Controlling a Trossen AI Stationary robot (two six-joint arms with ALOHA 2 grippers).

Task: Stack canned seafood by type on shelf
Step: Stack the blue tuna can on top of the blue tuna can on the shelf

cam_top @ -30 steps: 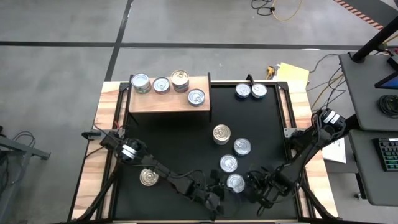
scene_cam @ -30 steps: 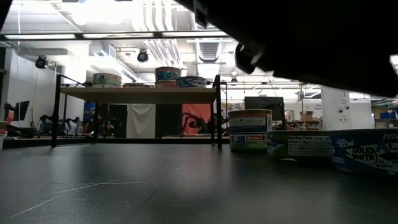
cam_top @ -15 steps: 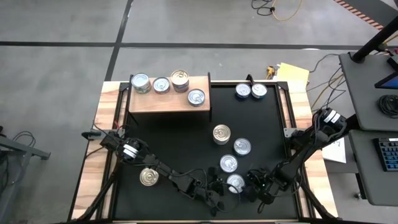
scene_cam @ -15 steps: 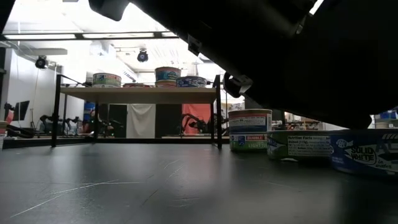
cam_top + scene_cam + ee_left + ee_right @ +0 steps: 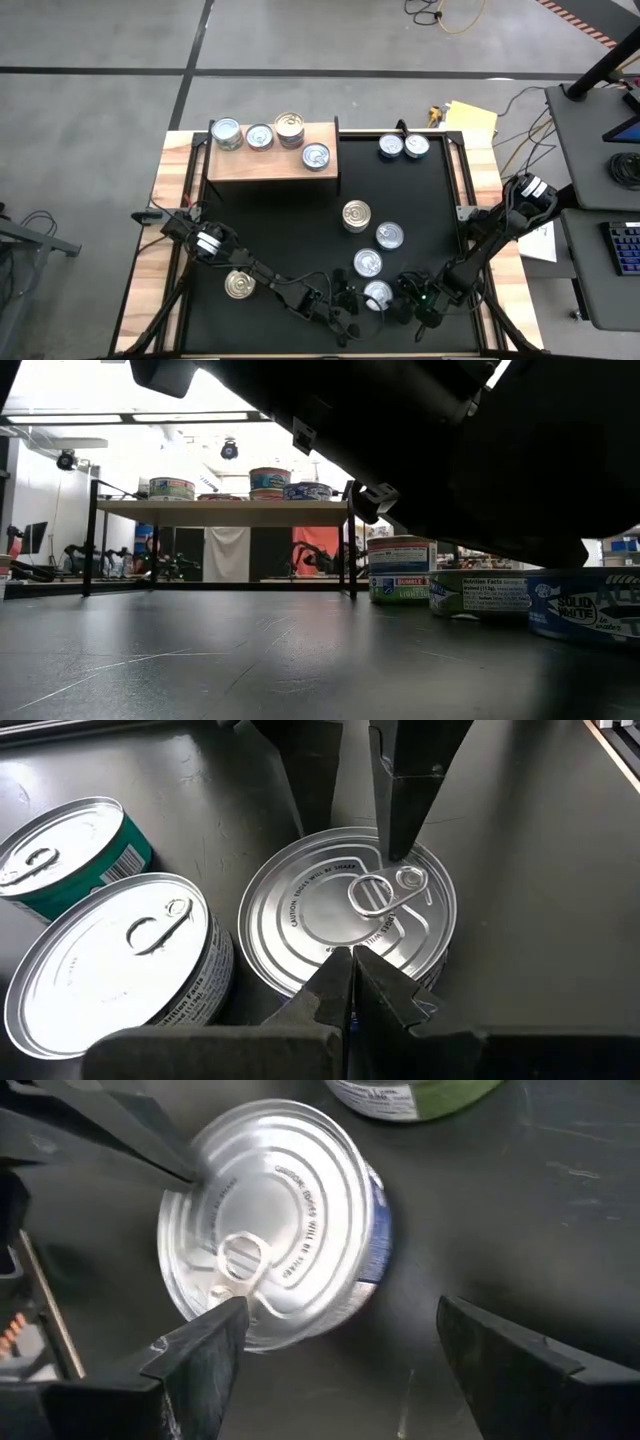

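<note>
Near the table's front edge stands a silver-topped can (image 5: pixel 378 295) with a blue label (image 5: pixel 270 1220), between my two grippers. My left gripper (image 5: pixel 350 955) is shut, its tips at the can's rim on the side toward the table's left. My right gripper (image 5: pixel 340 1315) is open on the can's right. One of its fingers (image 5: pixel 405 790) reaches over the lid near the pull tab, the other (image 5: pixel 300 770) stands beside the can. The shelf (image 5: pixel 272 160) at the far left bears several cans (image 5: pixel 260 136). One is stacked on another (image 5: pixel 270 480). My left gripper's shut fingertips (image 5: pixel 175 1165) meet the can's top rim (image 5: pixel 195 1180), slanting down from the table's left. The can stands upright on the table. My right gripper's finger (image 5: pixel 200 1360) overlaps the lid's edge; I cannot tell whether it touches.
More cans stand in a row just beyond the can: two silver-topped (image 5: pixel 368 263) (image 5: pixel 390 236) and a taller gold-topped one (image 5: pixel 357 216). A gold-topped can (image 5: pixel 239 285) sits at near left. Two blue-sided cans (image 5: pixel 403 146) stand at the far edge.
My right gripper has come down and toward the table's left, up to the silver-topped can, tipping as it went. My left gripper has sunk a little beside the can. The can has stayed in place.
</note>
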